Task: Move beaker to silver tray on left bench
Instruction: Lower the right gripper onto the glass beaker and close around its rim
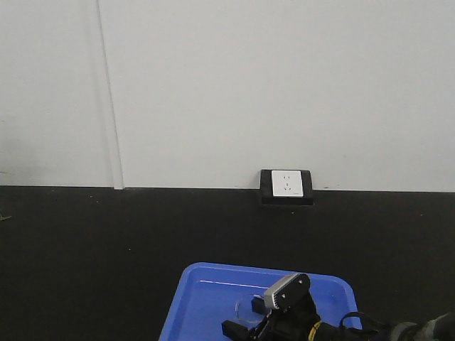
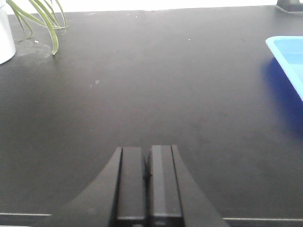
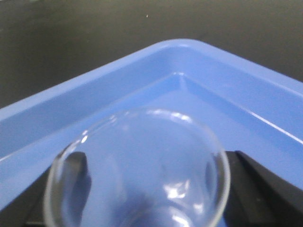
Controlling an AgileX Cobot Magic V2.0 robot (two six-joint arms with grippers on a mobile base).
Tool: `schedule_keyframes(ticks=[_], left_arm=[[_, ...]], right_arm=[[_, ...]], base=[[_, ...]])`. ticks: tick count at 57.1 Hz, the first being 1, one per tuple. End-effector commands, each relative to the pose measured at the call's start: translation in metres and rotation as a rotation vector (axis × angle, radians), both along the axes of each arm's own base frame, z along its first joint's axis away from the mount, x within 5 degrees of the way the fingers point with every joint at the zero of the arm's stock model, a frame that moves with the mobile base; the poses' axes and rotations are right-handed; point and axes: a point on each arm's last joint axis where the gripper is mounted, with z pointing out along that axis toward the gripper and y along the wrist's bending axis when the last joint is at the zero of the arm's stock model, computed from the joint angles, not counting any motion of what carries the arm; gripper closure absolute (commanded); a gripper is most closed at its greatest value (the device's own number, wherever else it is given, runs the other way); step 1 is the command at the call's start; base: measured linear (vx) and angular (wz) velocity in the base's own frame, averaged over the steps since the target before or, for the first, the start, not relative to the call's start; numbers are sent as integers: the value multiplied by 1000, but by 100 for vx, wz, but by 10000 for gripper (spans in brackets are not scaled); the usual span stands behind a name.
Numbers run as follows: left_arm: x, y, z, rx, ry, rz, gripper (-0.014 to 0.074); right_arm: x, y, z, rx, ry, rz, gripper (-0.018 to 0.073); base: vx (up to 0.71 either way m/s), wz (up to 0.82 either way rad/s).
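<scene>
The clear glass beaker (image 3: 142, 175) stands inside the blue plastic tray (image 3: 199, 80), close to one of its corners. My right gripper (image 3: 149, 189) has a black finger against each side of the beaker and is shut on it. In the front view the beaker (image 1: 245, 307) shows faintly in the blue tray (image 1: 206, 298), in front of the right wrist (image 1: 288, 312). My left gripper (image 2: 147, 165) is shut and empty, low over the black bench top (image 2: 156, 85). The silver tray is out of view.
A white pot (image 2: 4, 33) with green leaves (image 2: 42, 19) stands at the far left of the bench. The blue tray's corner (image 2: 289, 56) lies to the right of the left gripper. A wall socket (image 1: 286, 186) sits at the back against the white wall.
</scene>
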Motion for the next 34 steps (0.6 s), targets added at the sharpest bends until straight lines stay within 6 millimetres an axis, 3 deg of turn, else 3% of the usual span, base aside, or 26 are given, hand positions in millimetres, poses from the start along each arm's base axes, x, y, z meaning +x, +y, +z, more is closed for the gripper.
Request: schedule_keyframes(ticks=[1, 11, 19, 34], left_arm=[[1, -1, -2, -3, -66, -8, 595], [1, -1, -2, -3, -66, -8, 595], [1, -1, -2, -3, -66, -8, 595], [1, -1, -2, -3, -66, -8, 595]], right_arm=[[11, 6, 33, 108, -122, 9, 138], [10, 6, 39, 113, -146, 30, 565], [7, 5, 60, 75, -144, 55, 572], [-17, -11, 150, 9, -17, -60, 567]], base=[[0, 0], [0, 0], [0, 0], [0, 0]])
